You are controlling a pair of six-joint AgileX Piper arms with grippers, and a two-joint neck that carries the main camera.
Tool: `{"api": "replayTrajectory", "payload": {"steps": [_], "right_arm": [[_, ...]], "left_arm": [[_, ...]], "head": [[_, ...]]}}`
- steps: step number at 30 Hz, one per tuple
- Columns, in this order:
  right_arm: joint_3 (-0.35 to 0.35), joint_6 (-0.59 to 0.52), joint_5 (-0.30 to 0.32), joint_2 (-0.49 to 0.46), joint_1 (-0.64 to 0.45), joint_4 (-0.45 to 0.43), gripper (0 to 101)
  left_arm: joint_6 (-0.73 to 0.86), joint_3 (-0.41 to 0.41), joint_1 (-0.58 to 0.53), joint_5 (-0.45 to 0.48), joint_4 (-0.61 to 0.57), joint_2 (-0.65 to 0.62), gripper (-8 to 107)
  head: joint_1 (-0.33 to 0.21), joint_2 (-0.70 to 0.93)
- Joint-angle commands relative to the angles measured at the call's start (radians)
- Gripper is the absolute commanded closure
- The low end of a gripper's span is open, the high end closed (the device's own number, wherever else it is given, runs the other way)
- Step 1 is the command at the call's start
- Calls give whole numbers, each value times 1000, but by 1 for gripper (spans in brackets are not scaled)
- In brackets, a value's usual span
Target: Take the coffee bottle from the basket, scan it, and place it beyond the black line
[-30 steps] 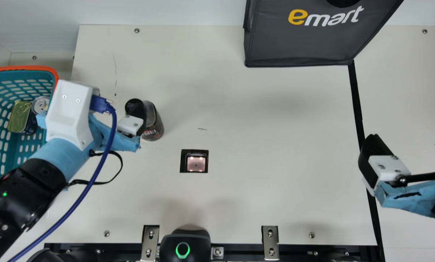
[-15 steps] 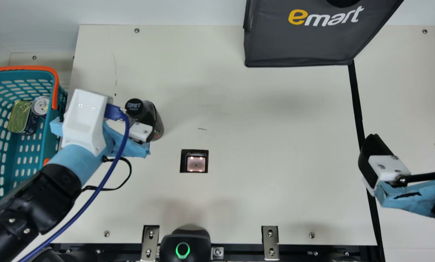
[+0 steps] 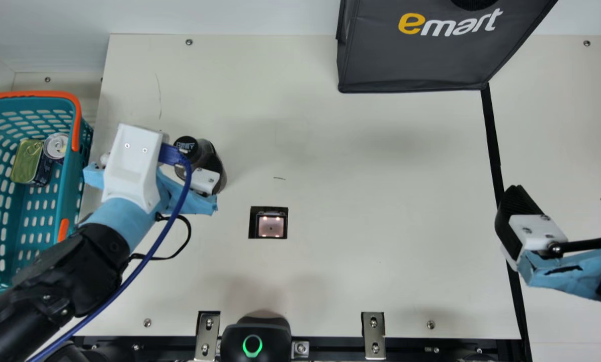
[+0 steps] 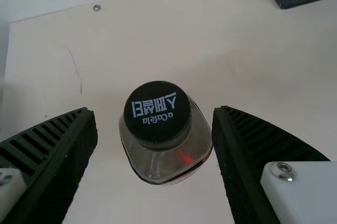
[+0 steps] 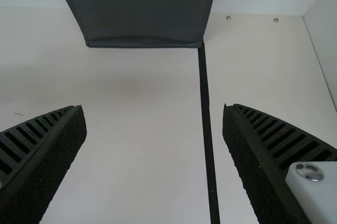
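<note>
- Coffee bottle (image 3: 208, 151) upright on the surface (image 3: 355, 201), between the basket (image 3: 73, 186) and the lit scanner (image 3: 271, 226).
- Left claw (image 3: 172, 155) released, spread around the bottle; whether one side touches it is hard to tell.
- Right claw (image 3: 564, 193) released, near the black line (image 3: 492, 141).
- Dark bag (image 3: 411, 60) at the line's far end.
- Cans (image 3: 56, 146) inside the basket.
</note>
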Motion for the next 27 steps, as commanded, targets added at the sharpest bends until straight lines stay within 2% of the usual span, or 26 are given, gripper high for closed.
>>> {"api": "replayTrajectory", "payload": {"steps": [1,10,19,27], "right_arm": [[0,0,0,0,0,0,11],[0,0,0,0,0,0,11],[0,0,0,0,0,0,11],[0,0,0,0,0,0,11]], "left_arm": [[-9,2,-3,2,7,3,29],[-20,12,-5,2,14,5,89],[6,18,8,-12,-1,-5,89],[102,13,19,-50,-65,-25,89]], "head": [[-26,0],[-26,0],[-26,0],[-26,0]]}}
